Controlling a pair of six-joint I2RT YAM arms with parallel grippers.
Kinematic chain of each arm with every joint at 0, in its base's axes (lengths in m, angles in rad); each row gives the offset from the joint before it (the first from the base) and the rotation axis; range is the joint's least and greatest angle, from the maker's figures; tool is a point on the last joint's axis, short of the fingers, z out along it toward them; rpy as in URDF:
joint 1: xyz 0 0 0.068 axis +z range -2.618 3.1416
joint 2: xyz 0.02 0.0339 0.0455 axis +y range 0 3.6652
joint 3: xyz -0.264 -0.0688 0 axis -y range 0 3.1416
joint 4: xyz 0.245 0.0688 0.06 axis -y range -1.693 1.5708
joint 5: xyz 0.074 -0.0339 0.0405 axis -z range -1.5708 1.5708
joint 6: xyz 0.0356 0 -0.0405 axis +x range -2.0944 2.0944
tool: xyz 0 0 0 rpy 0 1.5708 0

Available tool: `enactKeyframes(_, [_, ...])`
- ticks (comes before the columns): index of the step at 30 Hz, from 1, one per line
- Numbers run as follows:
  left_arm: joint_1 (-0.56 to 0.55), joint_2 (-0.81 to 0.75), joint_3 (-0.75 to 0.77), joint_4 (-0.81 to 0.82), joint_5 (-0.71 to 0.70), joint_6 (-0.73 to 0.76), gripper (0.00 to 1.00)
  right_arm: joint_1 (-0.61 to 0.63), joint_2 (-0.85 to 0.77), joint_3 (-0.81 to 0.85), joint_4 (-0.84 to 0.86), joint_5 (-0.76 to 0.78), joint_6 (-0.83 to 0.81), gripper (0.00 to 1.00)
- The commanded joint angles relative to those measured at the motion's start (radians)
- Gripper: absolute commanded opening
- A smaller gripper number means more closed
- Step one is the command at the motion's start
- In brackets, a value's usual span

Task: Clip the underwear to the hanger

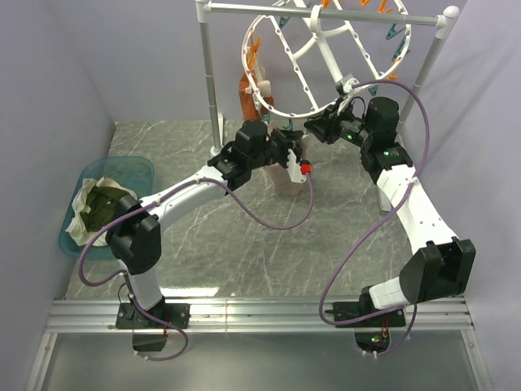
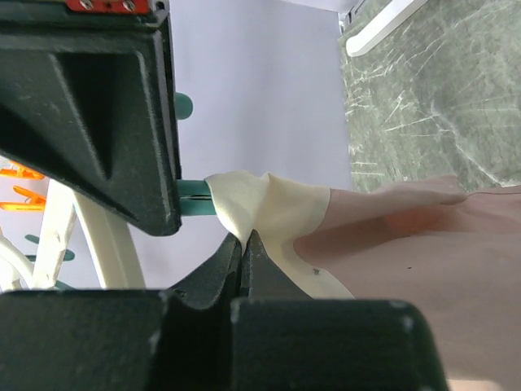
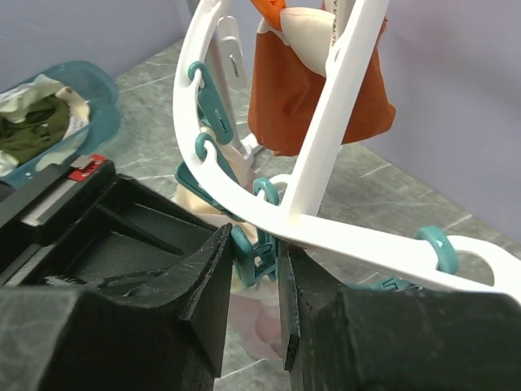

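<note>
The white oval hanger (image 1: 269, 98) hangs tilted from the rail, with teal and orange pegs around its rim. My left gripper (image 1: 298, 151) sits just below its lower rim, shut on the pale waistband edge of the pinkish-beige underwear (image 1: 285, 177), which droops beneath it. In the left wrist view the jaws (image 2: 244, 240) pinch that cream edge beside a teal peg (image 2: 194, 196), and the underwear (image 2: 415, 252) spreads to the right. My right gripper (image 1: 314, 129) meets the same rim from the right. Its fingers (image 3: 255, 244) are shut on a teal peg (image 3: 259, 259) under the hanger rim (image 3: 358, 243).
A rust-orange garment (image 3: 297, 98) hangs clipped on the hanger's left side. The white pole stand (image 1: 213, 81) carries the rail. At the left, a blue tub (image 1: 137, 165) holds olive-green cloth (image 1: 102, 204). Purple cables loop from both arms over the marble tabletop.
</note>
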Motion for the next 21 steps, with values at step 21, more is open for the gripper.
enactKeyframes(21, [0.009, -0.024, 0.062, 0.077, 0.022, -0.038, 0.0, 0.016, 0.001, 0.001, -0.059, 0.088, -0.025, 0.21])
